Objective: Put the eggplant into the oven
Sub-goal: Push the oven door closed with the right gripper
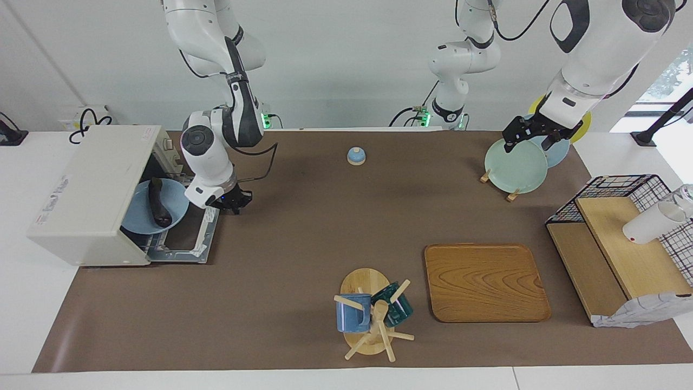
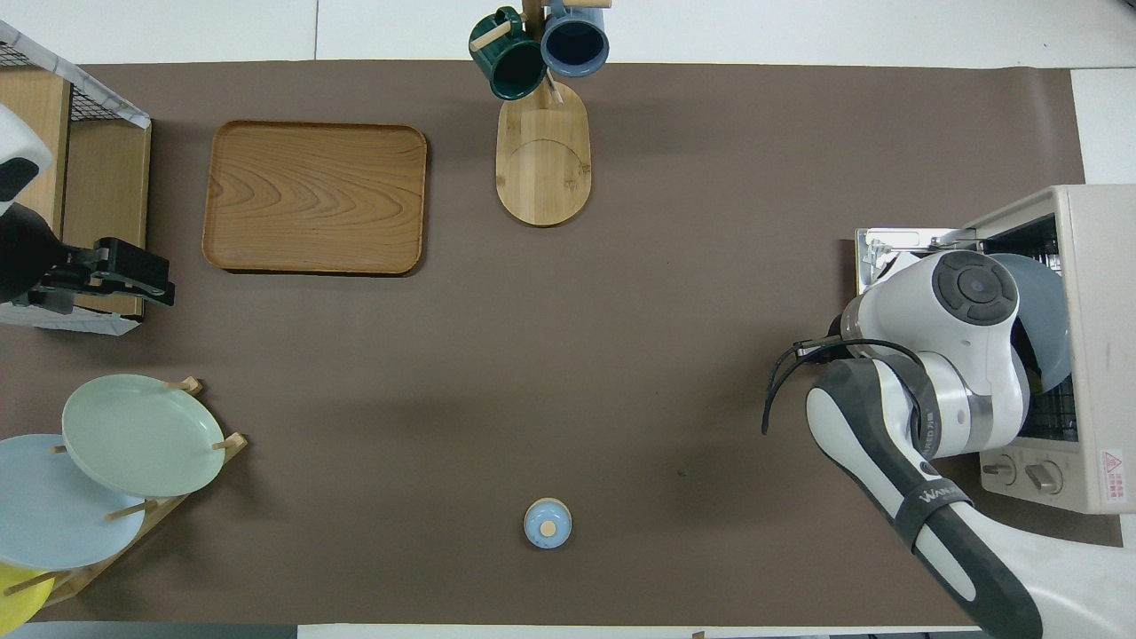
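The cream-white oven (image 1: pixel 86 189) (image 2: pixel 1087 266) stands at the right arm's end of the table, its door (image 1: pixel 189 238) folded down flat on the mat. A blue plate (image 1: pixel 138 216) (image 2: pixel 1043 311) sits in the oven's mouth, partly sticking out over the door. The dark eggplant (image 1: pixel 158 203) lies on that plate, free of any gripper. My right gripper (image 1: pixel 235 205) hangs shut and empty just beside the door's edge, over the brown mat. In the overhead view the right arm hides it. My left gripper (image 1: pixel 533 140) (image 2: pixel 142 273) waits open between the plate rack and the wire shelf.
A small blue bell (image 1: pixel 355 156) sits mid-table near the robots. A rack with a green plate (image 1: pixel 515 165), a wooden tray (image 1: pixel 485 281), a mug tree (image 1: pixel 371 317) and a wire shelf (image 1: pixel 617 244) with a white cup (image 1: pixel 649 225) fill the left arm's end.
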